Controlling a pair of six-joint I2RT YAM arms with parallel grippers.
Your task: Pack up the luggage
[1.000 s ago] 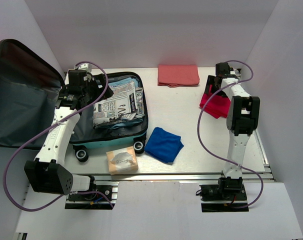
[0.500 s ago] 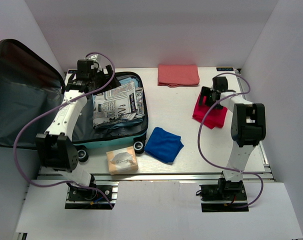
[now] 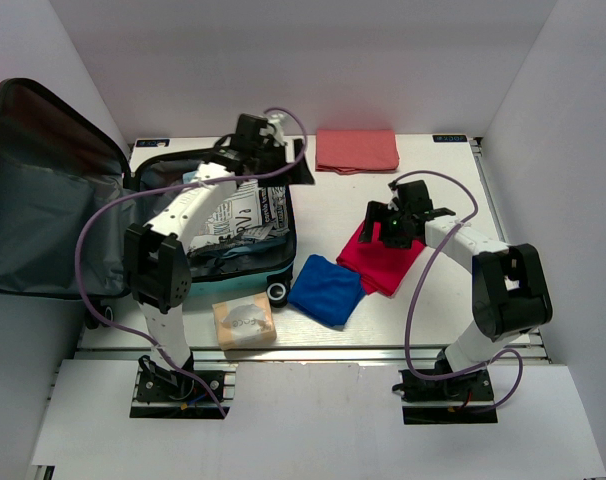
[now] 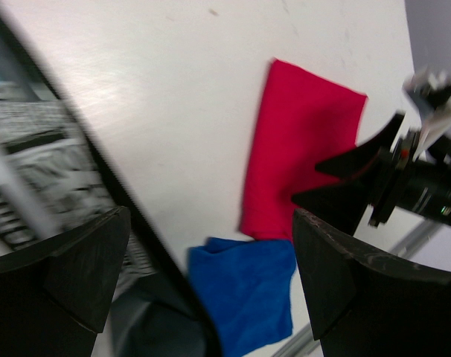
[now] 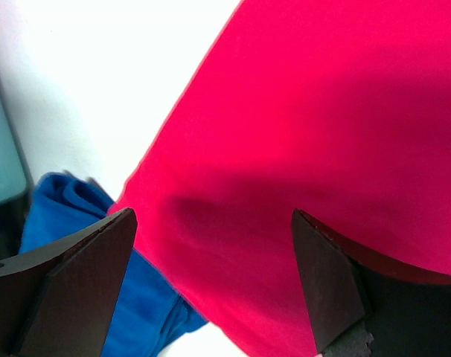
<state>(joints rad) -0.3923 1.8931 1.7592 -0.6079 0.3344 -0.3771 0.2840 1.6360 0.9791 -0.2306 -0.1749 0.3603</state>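
Observation:
The luggage (image 3: 238, 270) lies open at the left, its dark lid (image 3: 43, 190) raised, with printed packets (image 3: 233, 215) inside. My left gripper (image 3: 293, 165) is open and empty, above the table just past the luggage's back right corner; its wrist view shows the luggage edge (image 4: 84, 186), a red cloth (image 4: 300, 149) and a blue cloth (image 4: 244, 290) between its open jaws (image 4: 210, 282). My right gripper (image 3: 385, 228) is open, right over the red cloth (image 3: 383, 262), which lies flat and touches the blue cloth (image 3: 326, 290). The right wrist view shows the red cloth (image 5: 307, 149) and the blue cloth (image 5: 99, 260) under the open jaws (image 5: 210, 290).
A salmon folded cloth (image 3: 356, 150) lies at the back of the table. A tan packet (image 3: 244, 322) lies at the near edge in front of the luggage wheels (image 3: 276, 292). White walls close in the left, back and right sides.
My left arm swung right, from over the luggage to past its back right corner. My right arm moved left and nearer, and the red cloth came with it to beside the blue cloth.

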